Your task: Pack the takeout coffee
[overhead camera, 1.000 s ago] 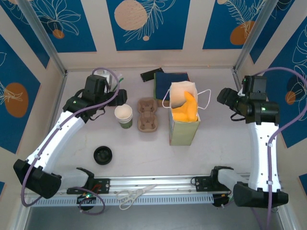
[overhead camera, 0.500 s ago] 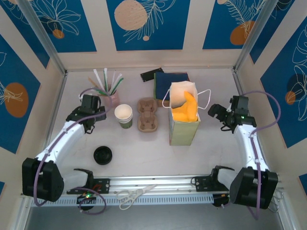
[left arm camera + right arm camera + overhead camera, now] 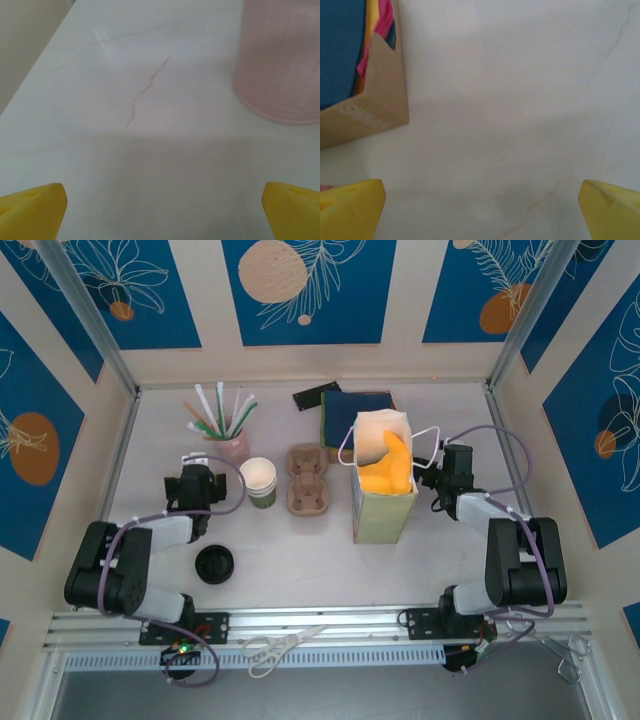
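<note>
Jaws wide and empty, the left gripper (image 3: pixel 162 212) rests near the lid (image 3: pixel 214 564). The cup (image 3: pixel 258 481) stands lidless beside the carrier (image 3: pixel 307 480). By the bag (image 3: pixel 383 502), the right gripper (image 3: pixel 480 210) also gapes empty. Capping squarely should precede bagging.

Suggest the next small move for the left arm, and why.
Probably bring the left gripper over to the black lid lying on the table near that arm. Its jaws stand open with nothing between them, and the green cup beside the cup carrier has no lid on, so capping it likely comes before bagging.
</note>
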Robot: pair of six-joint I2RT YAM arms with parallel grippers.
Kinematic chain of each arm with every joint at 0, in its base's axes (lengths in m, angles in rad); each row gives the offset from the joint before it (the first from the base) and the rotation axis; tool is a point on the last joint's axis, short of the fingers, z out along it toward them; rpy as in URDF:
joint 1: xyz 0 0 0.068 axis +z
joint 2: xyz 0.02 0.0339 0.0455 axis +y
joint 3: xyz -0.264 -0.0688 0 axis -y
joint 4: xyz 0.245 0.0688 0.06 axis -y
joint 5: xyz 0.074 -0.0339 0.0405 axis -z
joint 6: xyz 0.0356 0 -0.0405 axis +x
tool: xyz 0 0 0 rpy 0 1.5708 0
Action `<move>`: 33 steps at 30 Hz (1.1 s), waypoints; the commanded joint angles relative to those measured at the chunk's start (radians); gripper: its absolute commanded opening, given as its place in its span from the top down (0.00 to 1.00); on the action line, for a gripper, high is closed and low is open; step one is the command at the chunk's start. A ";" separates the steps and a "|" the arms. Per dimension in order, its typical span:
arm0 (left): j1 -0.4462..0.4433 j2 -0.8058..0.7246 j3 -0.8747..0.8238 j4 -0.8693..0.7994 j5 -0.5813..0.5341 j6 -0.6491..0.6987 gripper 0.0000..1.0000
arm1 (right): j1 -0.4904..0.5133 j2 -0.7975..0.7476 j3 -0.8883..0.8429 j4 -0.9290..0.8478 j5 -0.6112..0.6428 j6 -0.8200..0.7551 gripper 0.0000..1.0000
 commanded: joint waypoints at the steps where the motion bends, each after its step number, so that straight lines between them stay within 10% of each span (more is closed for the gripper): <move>1: 0.015 0.061 -0.011 0.250 0.074 0.065 0.00 | -0.016 0.018 -0.022 0.195 -0.040 -0.052 0.01; 9: 0.083 0.099 -0.069 0.374 0.350 0.076 0.00 | 0.010 0.080 -0.173 0.535 -0.190 -0.130 0.01; 33: 0.095 0.106 -0.084 0.416 0.380 0.078 0.00 | 0.013 0.094 -0.174 0.556 -0.174 -0.129 0.01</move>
